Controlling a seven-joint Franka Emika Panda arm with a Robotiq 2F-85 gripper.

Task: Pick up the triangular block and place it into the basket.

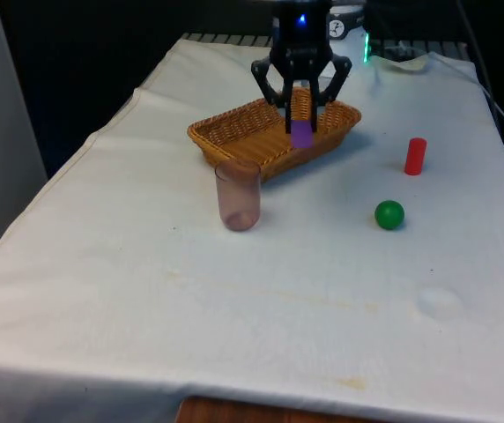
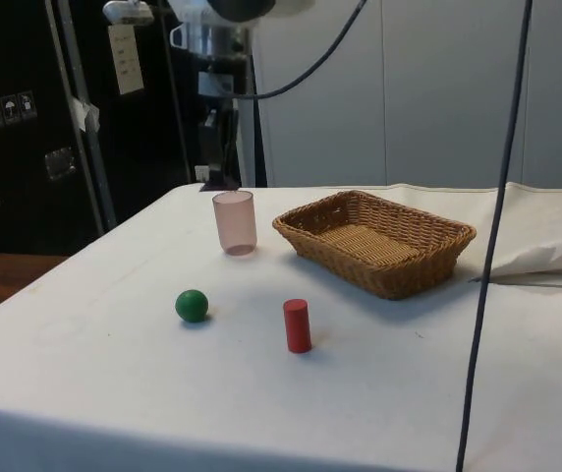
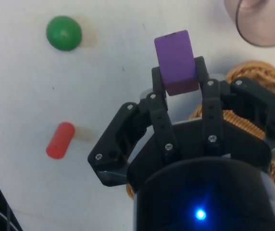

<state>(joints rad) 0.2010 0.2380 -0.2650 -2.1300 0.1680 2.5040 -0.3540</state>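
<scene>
A purple block [image 1: 301,134] is held off the table between the fingers of my black gripper [image 1: 301,122], which is shut on it. In the front view the block hangs in line with the woven basket [image 1: 226,132]. In the wrist view, the purple block [image 3: 177,62] sits in my gripper [image 3: 179,77] with white cloth under it, and the basket's rim [image 3: 253,77] shows just beside the fingers. The side view shows the basket [image 2: 428,258] with nothing inside.
A translucent pink cup [image 1: 238,196] stands upright just in front of the basket. A red cylinder [image 1: 416,156] and a green ball [image 1: 389,214] sit on the cloth towards the front view's right. A dark cable [image 2: 487,275] hangs down in the side view.
</scene>
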